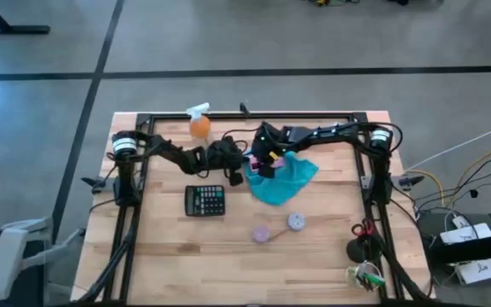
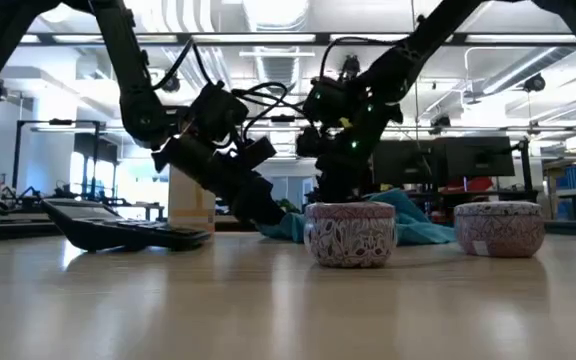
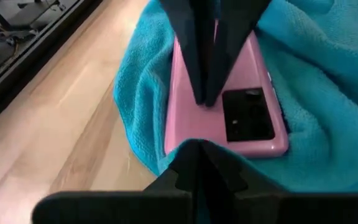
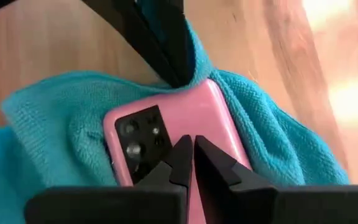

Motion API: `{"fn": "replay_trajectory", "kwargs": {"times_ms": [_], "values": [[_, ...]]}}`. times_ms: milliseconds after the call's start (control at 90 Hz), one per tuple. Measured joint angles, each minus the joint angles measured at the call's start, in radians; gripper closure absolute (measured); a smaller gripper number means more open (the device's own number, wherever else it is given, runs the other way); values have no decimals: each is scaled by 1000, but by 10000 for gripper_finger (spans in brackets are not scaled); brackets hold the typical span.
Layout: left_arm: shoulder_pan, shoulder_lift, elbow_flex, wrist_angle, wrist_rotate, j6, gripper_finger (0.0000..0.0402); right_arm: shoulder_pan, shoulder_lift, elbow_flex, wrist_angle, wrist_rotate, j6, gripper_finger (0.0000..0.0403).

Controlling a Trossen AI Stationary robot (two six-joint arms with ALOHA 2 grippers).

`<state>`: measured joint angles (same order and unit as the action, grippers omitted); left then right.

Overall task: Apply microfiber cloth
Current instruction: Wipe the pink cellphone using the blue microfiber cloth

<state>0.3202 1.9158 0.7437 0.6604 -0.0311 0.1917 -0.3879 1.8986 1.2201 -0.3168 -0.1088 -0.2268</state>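
Teal cloth (image 1: 285, 179) bunched near the middle of the wooden counter (image 1: 228, 256), toward the far side, with a pink phone (image 1: 255, 161) lying camera-side up on its left edge. Left gripper (image 3: 197, 146) low at the near edge of the phone, fingers closed together to a point pinching the edge of the cloth at the end of the phone. Right gripper (image 4: 193, 142) pressed down on the pink back of the phone, just beside the black camera block (image 4: 138, 142), fingers closed with only a thin slit between them, holding nothing. Both grippers meeting over the same spot from opposite sides, each one's dark fingers crowding the other's wrist view and hiding part of the phone. Cloth wrapped up around the phone's long sides and spread out loosely to the right.

Around it: black calculator (image 1: 205, 200) just left and nearer, close by the left arm; orange spray bottle (image 1: 199, 123) with a white head at the far edge, well apart from the cloth; two small round patterned tins (image 1: 296, 222) (image 1: 262, 234) nearer than the cloth, and in the low view standing in front of it and covering its lower part. Red-handled scissors (image 1: 361, 228) and a dark round object (image 1: 357, 251) off by the right frame
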Motion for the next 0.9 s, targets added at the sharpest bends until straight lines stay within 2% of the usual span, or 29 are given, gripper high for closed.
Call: {"fn": "replay_trajectory", "kwargs": {"times_ms": [89,300,411,600,800,900], "values": [[-1,14,0,5,0,0,402,0,-79,1,-95,78,0,403],[-1,44,0,51,0,-22,402,-2,-242,-15,-479,240,82,403],[-2,49,0,67,29,-26,402,-11,-309,-82,-544,320,132,403],[-5,50,4,71,45,-29,402,-43,-326,-259,-424,299,145,403],[-8,51,9,75,45,-36,402,-26,-290,-340,-20,96,100,403],[-9,51,9,89,46,-44,402,-22,-253,-348,109,73,85,403]]}}
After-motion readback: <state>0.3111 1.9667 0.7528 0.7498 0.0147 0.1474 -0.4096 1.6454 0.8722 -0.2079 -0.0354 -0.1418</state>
